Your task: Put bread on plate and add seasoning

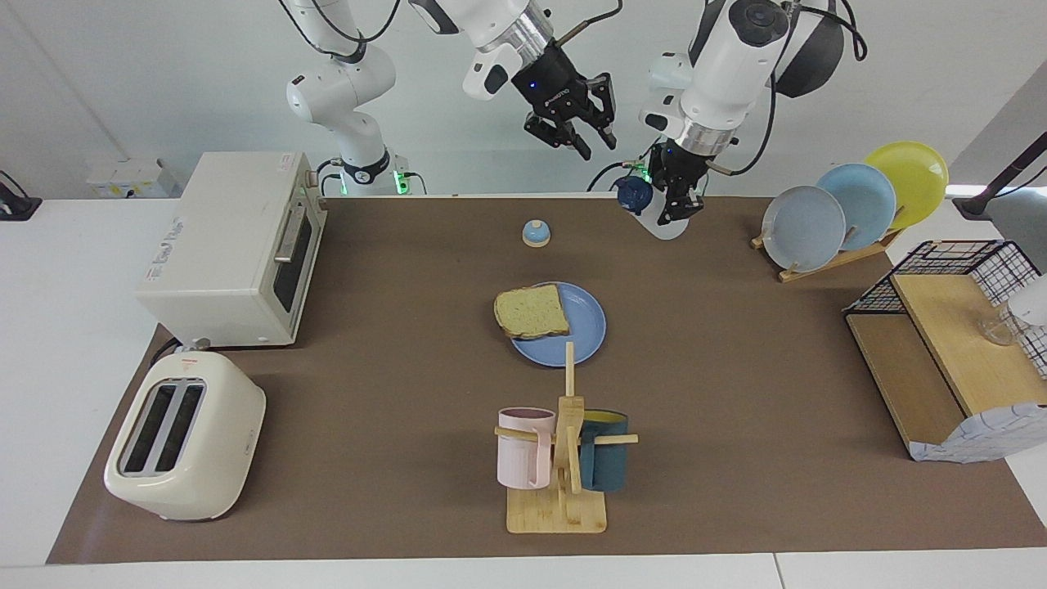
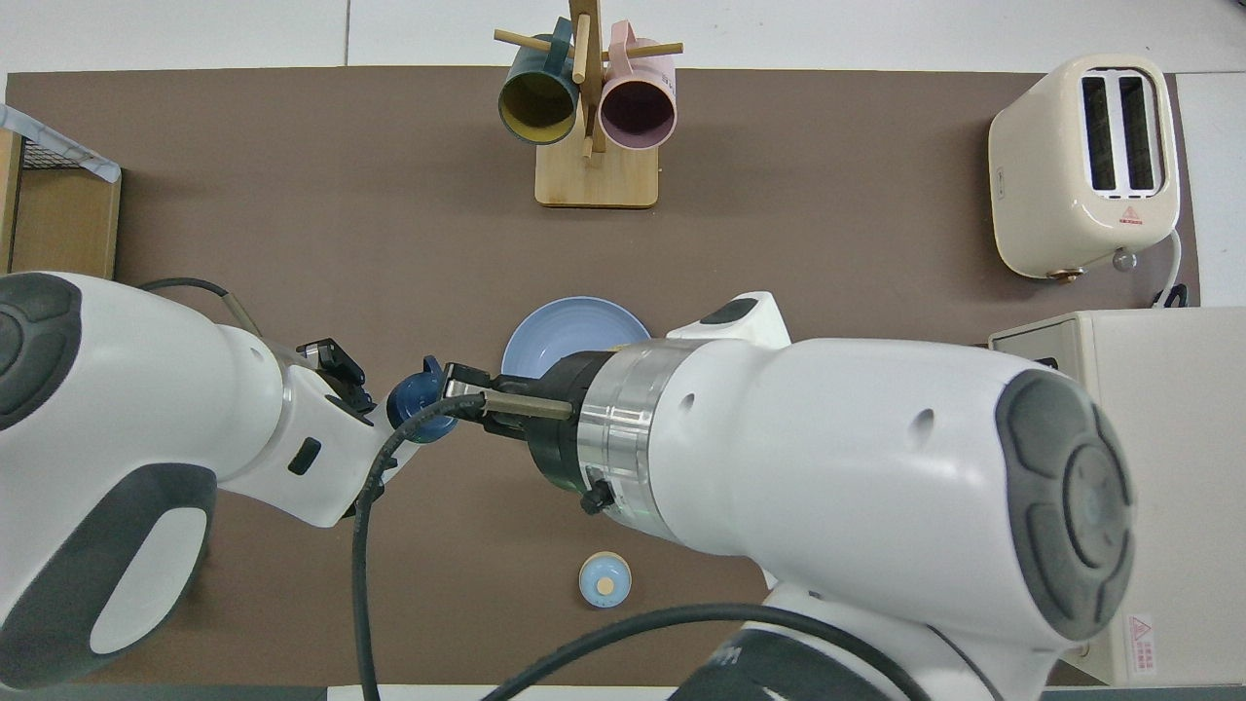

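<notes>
The bread (image 1: 532, 311) lies flat on the blue plate (image 1: 587, 331) at mid-table, its crust overhanging the rim toward the right arm's end. My left gripper (image 1: 676, 202) is shut on the seasoning bottle (image 1: 652, 213) and holds it tilted in the air, over the table's edge nearest the robots. The navy cap (image 2: 419, 403) also shows in the overhead view. My right gripper (image 1: 597, 146) hangs high in the air beside the bottle, open, with nothing between its fingers. In the overhead view the right arm hides the bread, and only part of the plate (image 2: 560, 326) shows.
A small bell (image 1: 535, 233) sits nearer the robots than the plate. A mug rack (image 1: 560, 466) stands farther out. An oven (image 1: 229, 245) and toaster (image 1: 184, 438) fill the right arm's end. A rack of upright plates (image 1: 851, 204) and a wire shelf (image 1: 949, 343) fill the left arm's.
</notes>
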Robot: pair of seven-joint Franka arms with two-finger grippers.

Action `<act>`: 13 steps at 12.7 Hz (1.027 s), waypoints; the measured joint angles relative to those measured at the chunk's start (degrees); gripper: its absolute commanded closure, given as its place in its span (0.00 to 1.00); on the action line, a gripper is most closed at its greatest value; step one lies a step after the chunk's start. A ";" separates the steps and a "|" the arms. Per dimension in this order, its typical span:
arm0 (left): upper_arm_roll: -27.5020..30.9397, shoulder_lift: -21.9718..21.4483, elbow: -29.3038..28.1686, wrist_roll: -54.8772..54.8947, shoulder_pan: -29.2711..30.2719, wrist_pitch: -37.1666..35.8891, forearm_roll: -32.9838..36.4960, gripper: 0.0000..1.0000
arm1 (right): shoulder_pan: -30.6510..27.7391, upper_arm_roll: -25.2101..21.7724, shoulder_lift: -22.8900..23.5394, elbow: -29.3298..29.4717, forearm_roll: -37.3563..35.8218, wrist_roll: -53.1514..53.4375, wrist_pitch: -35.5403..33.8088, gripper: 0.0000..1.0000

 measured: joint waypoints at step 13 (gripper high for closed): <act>-0.17 -2.10 -2.41 1.99 -0.81 0.44 -0.05 1.00 | 2.08 0.11 0.95 -3.14 -0.69 -3.44 3.04 0.67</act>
